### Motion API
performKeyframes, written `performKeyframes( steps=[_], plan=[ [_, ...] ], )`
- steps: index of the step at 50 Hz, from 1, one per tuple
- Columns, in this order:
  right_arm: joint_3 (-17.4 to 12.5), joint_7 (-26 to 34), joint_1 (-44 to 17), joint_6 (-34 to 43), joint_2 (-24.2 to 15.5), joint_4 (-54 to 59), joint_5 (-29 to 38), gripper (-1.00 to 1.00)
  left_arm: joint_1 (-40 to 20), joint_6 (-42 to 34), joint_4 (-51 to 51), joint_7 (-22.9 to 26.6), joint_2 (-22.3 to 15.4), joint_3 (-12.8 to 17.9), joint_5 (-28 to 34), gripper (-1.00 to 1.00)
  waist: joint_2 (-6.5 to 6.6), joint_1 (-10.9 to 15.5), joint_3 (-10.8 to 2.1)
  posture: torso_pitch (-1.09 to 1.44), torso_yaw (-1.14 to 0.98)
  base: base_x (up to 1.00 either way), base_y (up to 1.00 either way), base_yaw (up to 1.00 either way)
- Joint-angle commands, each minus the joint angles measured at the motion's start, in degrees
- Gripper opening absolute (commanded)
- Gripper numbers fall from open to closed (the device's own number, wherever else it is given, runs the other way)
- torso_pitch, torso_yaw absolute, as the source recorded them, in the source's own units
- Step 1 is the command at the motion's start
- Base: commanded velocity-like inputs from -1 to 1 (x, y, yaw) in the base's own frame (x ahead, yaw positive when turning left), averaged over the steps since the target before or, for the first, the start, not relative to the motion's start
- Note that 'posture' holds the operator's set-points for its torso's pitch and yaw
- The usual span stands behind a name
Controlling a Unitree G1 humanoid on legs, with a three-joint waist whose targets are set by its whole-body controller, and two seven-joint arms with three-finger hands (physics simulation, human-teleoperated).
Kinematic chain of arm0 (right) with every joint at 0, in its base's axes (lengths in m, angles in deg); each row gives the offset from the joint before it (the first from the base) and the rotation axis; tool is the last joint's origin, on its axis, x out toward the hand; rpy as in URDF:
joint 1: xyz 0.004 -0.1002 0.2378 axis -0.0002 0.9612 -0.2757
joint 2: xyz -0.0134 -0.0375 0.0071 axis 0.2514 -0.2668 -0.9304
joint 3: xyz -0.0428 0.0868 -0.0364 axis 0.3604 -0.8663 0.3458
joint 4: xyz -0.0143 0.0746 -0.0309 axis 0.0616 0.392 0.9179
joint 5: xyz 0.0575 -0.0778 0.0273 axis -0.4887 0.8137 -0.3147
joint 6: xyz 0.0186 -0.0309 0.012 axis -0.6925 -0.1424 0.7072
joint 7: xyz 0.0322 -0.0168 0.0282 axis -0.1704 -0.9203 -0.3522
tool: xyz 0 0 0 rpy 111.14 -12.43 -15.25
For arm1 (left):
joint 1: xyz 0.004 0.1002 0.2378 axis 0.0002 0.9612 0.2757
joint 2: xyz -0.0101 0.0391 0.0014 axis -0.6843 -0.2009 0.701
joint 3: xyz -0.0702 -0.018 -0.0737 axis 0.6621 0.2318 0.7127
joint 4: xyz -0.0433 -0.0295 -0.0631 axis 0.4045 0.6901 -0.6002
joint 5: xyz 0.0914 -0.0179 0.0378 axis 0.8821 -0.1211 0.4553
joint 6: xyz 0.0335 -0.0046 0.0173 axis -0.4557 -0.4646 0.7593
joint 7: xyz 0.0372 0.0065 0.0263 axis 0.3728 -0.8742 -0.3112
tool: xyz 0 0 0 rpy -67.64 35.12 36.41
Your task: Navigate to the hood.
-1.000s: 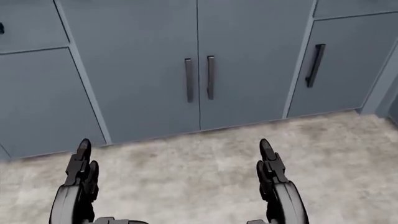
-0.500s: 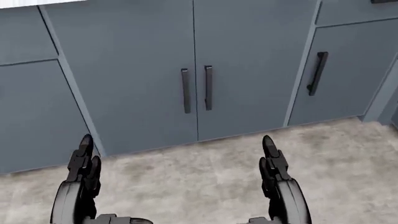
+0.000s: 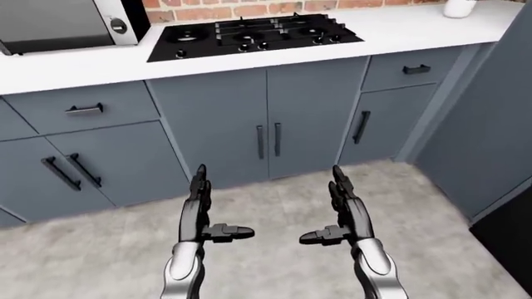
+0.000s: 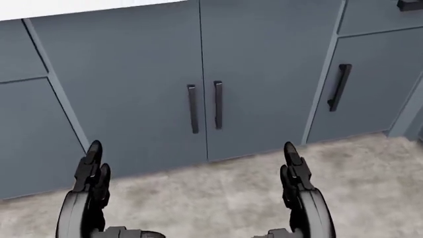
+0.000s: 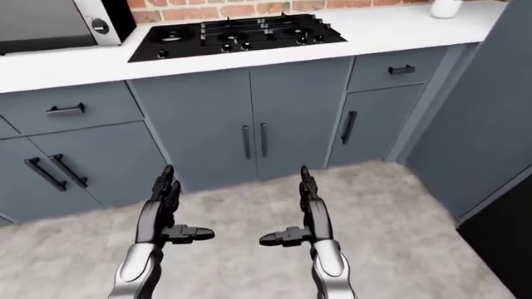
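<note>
since the earlier head-view frames the whole picture has shifted: the paired cabinet door handles point(image 4: 205, 107) sit lower in frame and a strip of white countertop point(image 3: 75, 68) edge now shows at the top, so the camera has moved, not the furniture.

surroundings, left-eye view: a black gas cooktop point(image 3: 249, 36) lies flush in the countertop at upper centre, against a red brick wall point(image 3: 249, 7). a steel microwave point(image 3: 62, 23) stands at upper left. a small white object, too cropped to identify, sits at upper right. grey-blue flat-fronted cabinets point(image 3: 216, 124) with slim black bar handles fill the middle band; a tall grey panel point(image 3: 491, 118) closes the right side. the floor point(image 3: 274, 205) is mottled beige stone. the hood does not show in any view.

nothing lies on the floor between the robot and the cabinets.

left hand point(image 3: 199, 215) and right hand point(image 3: 342, 212), black with silver forearms, are held level over the floor, well apart. each has its fingers extended straight toward the cabinets and the thumb stuck out inward; both hold nothing and touch nothing.
</note>
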Motion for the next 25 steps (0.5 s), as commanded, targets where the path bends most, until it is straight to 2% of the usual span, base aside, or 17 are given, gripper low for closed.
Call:
performKeyframes(
  steps=[1,3,6,8,11,12,13,14,15,16,19,23,25],
  plan=[
    [0.2,0.2,-0.6,-1.4,-0.1,-2.3,-0.1,1.0,-0.8,1.4,-1.8,-0.1,0.0,0.2,-0.1,1.0,-0.31,0.2,-1.09,0.0,0.0,0.13,0.0,0.0],
    [0.2,0.2,-0.8,-1.6,-0.2,-1.9,-0.1,1.0,-0.8,1.4,-1.8,-0.1,0.0,0.2,-0.1,1.0,0.05,0.5,-0.55,0.0,0.0,0.14,0.0,0.0],
    [0.2,0.3,-0.7,-1.6,-0.1,-2.0,-0.2,1.0,-0.8,1.4,-1.8,-0.1,0.0,0.2,-0.1,1.0,-1.12,0.8,-0.92,0.0,0.0,0.14,0.0,0.0],
    [0.2,0.3,-0.8,-1.7,-0.2,-1.9,-0.2,1.0,-0.8,1.4,-1.8,-0.1,0.0,0.2,-0.1,1.0,-2.2,0.9,-0.68,0.0,0.0,0.14,0.0,0.0],
    [0.2,0.3,-0.9,-1.9,-0.2,-1.6,-0.1,1.0,-0.8,1.4,-1.8,-0.1,0.0,0.2,-0.1,1.0,-4.55,1.1,-0.62,0.0,0.0,0.15,0.0,0.0],
    [0.1,0.3,-0.9,-1.9,-0.2,-1.6,-0.1,1.0,-0.8,1.4,-1.8,-0.1,0.0,0.2,-0.1,1.0,-5.78,1.2,-0.71,0.0,0.0,0.14,0.0,0.0],
    [0.1,0.3,-0.9,-2.0,-0.2,-1.5,-0.2,1.0,-0.8,1.4,-1.8,-0.1,0.0,0.2,-0.1,1.0,-7.54,1.1,-1.26,0.0,0.0,0.14,0.0,0.0],
    [0.1,0.3,-0.9,-2.0,-0.2,-1.5,-0.1,1.0,-0.8,1.4,-1.8,-0.1,0.0,0.2,-0.1,1.0,-8.58,0.9,-1.17,0.0,0.0,0.14,0.0,0.0],
    [0.1,0.3,-0.8,-1.7,-0.1,-1.8,-0.1,1.0,-0.8,1.4,-1.8,-0.1,0.0,0.2,-0.1,1.0,-5.88,0.3,-1.06,0.0,0.0,0.14,0.0,0.0],
    [0.1,0.3,-0.8,-1.6,-0.1,-1.9,-0.2,1.0,-0.8,1.4,-1.8,-0.1,0.0,0.2,-0.1,1.0,-6.9,0.6,-1.0,0.0,0.0,0.14,0.0,0.0],
    [0.0,0.2,-0.9,-1.8,-0.1,-1.6,-0.3,1.0,-0.8,1.4,-1.8,-0.1,0.0,0.2,-0.1,1.0,-6.24,0.1,-1.11,0.0,0.0,0.14,0.0,0.0],
    [0.0,0.1,-0.9,-1.4,-0.1,-1.8,-0.3,1.0,-0.8,1.4,-1.8,-0.1,0.0,0.2,-0.1,1.0,-3.91,-0.1,-0.37,0.0,0.0,0.13,0.0,0.0],
    [0.0,0.0,-0.8,-1.2,-0.1,-2.1,-0.4,1.0,-0.8,1.4,-1.8,-0.1,0.0,0.2,-0.1,1.0,-2.05,-0.2,-0.55,0.0,0.0,0.09,0.0,0.0]
  ],
)
